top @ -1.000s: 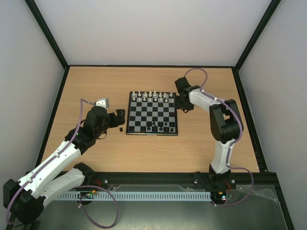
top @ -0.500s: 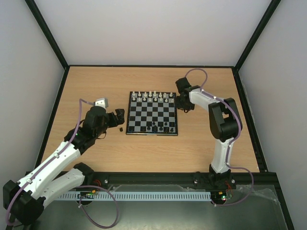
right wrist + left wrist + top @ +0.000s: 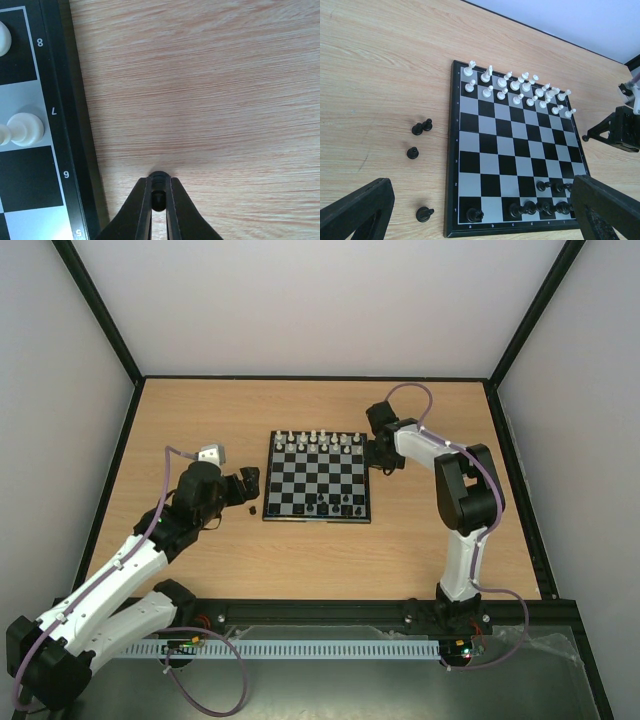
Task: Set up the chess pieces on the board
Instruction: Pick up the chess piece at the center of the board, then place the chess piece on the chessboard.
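Note:
The board (image 3: 315, 475) lies mid-table; white pieces (image 3: 520, 87) fill its two far rows. Several black chess pieces (image 3: 545, 206) stand along its near right rows, and one stands on the near left corner square (image 3: 474, 215). More black pieces lie loose on the wood left of the board (image 3: 412, 152) (image 3: 423, 214) (image 3: 421, 127). My left gripper (image 3: 480, 222) hovers open over the wood just left of the board, fingers wide apart, holding nothing. My right gripper (image 3: 158, 197) is down on the table just right of the board's edge (image 3: 75, 130), shut on a small black chess piece (image 3: 158, 186).
Black frame rails (image 3: 110, 450) border the wooden table (image 3: 200, 420) on all sides. A white pawn (image 3: 25, 129) stands on the board's edge square close to my right gripper. The right arm (image 3: 455, 480) bends over the table's right side.
My right gripper's fingers have closed onto the black piece beside the board. Neither arm has visibly shifted, and the left gripper stays open.

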### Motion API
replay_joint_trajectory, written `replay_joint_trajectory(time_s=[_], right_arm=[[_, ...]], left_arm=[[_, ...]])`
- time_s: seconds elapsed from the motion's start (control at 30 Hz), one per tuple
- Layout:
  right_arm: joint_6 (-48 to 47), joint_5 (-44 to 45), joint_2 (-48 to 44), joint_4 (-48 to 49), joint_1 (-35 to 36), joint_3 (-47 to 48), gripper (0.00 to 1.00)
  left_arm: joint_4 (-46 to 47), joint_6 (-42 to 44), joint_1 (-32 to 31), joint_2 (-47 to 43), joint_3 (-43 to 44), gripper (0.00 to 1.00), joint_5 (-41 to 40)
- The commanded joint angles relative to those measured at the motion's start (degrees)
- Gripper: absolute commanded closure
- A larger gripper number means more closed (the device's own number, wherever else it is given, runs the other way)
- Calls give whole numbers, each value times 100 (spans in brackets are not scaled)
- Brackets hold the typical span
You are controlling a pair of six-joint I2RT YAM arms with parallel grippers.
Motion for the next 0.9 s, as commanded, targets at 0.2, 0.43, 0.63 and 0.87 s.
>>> replay_joint_trajectory(time_s=[0.2,0.43,0.63,0.87], right_arm=[[-69,88,-1159,-765,710,81,96],[16,-152,-1196,-1192,1928,653,96],[52,-130,-777,-1413,2624,1000,96],[128,-62,-286,-1519,3012,1113,96]], left_arm=[[-1,35,49,-94,-101,1,-63],[-115,0,84,-379,-97,1,-129],[-304,-24,97,-661,-91,0,-188],[-402,-60,95,-871,-154,0,-226]])
